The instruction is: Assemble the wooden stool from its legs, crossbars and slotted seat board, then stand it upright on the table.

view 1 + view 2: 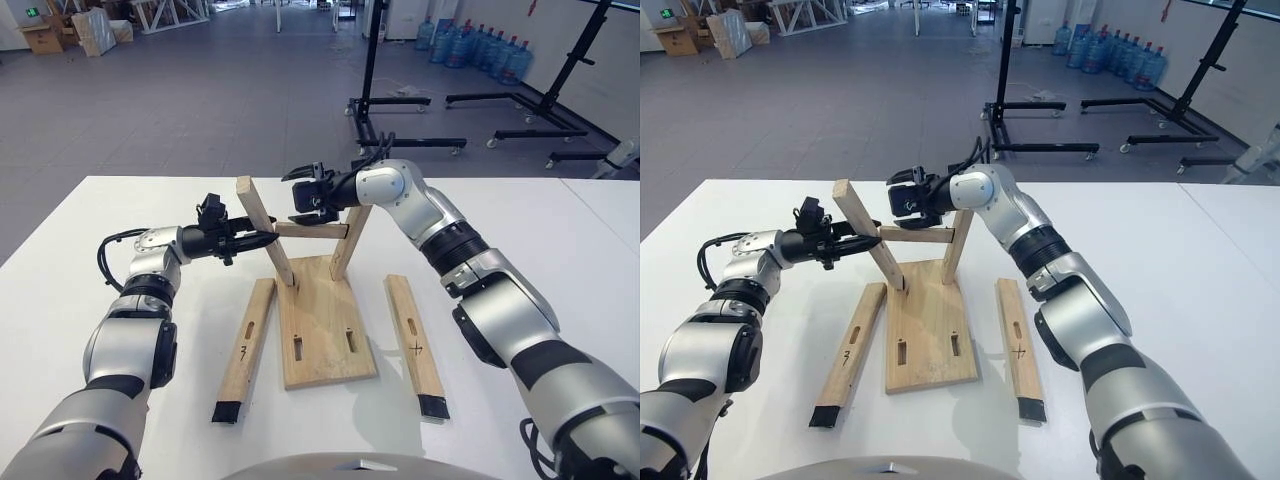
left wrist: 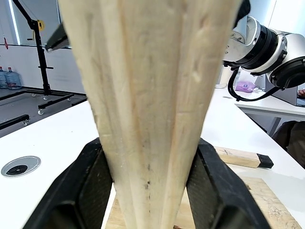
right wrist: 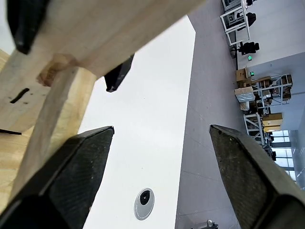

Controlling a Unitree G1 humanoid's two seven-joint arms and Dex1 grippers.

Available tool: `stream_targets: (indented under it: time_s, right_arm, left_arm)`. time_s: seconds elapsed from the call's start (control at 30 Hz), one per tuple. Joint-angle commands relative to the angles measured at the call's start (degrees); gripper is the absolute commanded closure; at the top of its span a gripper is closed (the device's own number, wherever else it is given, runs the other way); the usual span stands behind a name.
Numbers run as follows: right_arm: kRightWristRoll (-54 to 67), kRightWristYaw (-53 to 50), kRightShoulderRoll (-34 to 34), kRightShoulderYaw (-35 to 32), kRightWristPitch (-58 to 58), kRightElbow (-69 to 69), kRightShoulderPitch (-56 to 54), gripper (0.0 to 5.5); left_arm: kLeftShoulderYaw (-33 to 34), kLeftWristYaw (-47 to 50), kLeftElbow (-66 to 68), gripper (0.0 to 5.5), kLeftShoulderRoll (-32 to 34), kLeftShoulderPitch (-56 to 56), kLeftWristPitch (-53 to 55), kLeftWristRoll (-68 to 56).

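Between the left gripper's (image 1: 258, 238) fingers, clamped: tilted leg (image 1: 255, 205), standing on the seat board (image 1: 325, 345). Crossbar (image 1: 310, 231) runs from it to the second leg (image 1: 348, 245), just below the right gripper (image 1: 306, 195), whose jaws are spread wide, holding nothing. Loose legs (image 1: 245, 350) lie flat either side of the board.

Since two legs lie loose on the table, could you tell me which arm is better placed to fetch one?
Probably the right: the right gripper is open, with a loose leg on its side of the seat board. The left gripper clamps a standing leg.
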Motion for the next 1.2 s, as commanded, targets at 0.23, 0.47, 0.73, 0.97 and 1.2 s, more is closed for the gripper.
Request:
stream_targets:
  time_s: [0.23,0.47,0.73,0.97,1.2]
  right_arm:
    - [-9.39,-13.22,2.23,3.29,0.49,3.04,5.06,1.80]
    - [-4.74,-11.54,2.35,0.27,9.21,-9.24,14.22,1.80]
    - [-4.14,-15.92,2.48,-2.05,16.58,-22.27,21.13,1.80]
    - [-0.71,-24.08,0.39,-14.03,15.77,-30.98,17.44,1.80]
    - [2.78,-29.55,-1.15,-23.99,17.80,-37.17,14.23,1.80]
  left_arm:
    - [-2.00,-0.10,1.58,3.47,-0.15,2.19,0.30,3.78]
    - [-2.69,-0.18,1.56,3.47,-0.13,2.53,-0.09,4.16]
    - [-5.62,1.65,-0.09,3.47,-0.71,1.78,0.56,7.33]
    - [-6.57,0.37,-1.57,3.47,0.64,2.21,0.45,8.46]
    - [-8.49,0.47,-1.63,3.47,0.67,2.76,-0.21,9.56]
